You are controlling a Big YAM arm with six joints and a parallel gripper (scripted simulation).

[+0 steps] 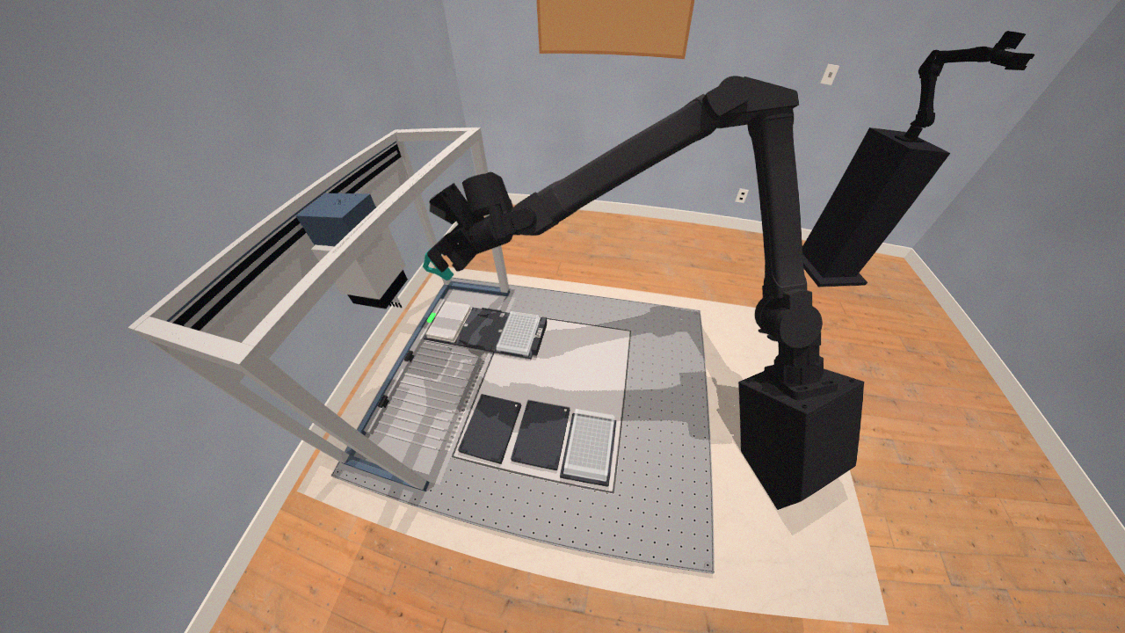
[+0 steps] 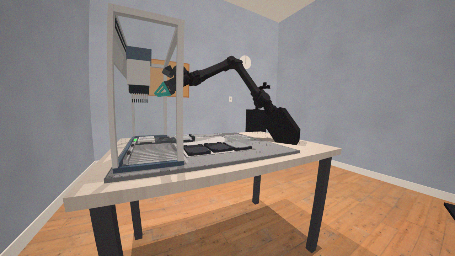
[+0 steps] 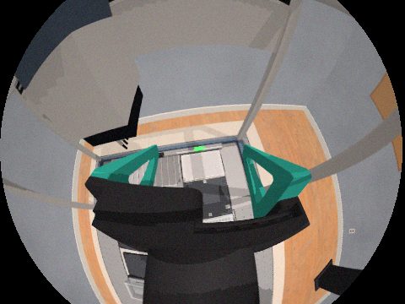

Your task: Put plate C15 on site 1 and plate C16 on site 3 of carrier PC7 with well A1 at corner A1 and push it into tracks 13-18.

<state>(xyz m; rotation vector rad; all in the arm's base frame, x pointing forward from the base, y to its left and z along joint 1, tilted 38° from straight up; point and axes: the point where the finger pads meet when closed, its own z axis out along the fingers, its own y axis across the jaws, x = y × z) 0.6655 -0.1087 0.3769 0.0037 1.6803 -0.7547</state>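
Observation:
The plate carrier PC7 (image 1: 487, 327) lies in the rails at their far end, its handle toward the apron. A plate with visible wells (image 1: 518, 332) sits on the site next to the handle. A plain white plate (image 1: 446, 321) sits on the innermost site, and the middle site is bare. A green lamp (image 1: 431, 316) is lit behind the carrier and shows in the wrist view (image 3: 198, 149). Nests S3 (image 1: 489, 427) and S2 (image 1: 540, 434) are bare. The deep-well block C51 (image 1: 588, 446) sits on S1. My gripper (image 1: 437, 264) is open and empty, high above the carrier's inner end (image 2: 162, 89).
The instrument's white frame post stands right beside my gripper. The pipetting head (image 1: 345, 236) hangs from the gantry to its left. The other rails (image 1: 424, 389) hold nothing. My arm's base (image 1: 798, 429) stands at the deck's right edge.

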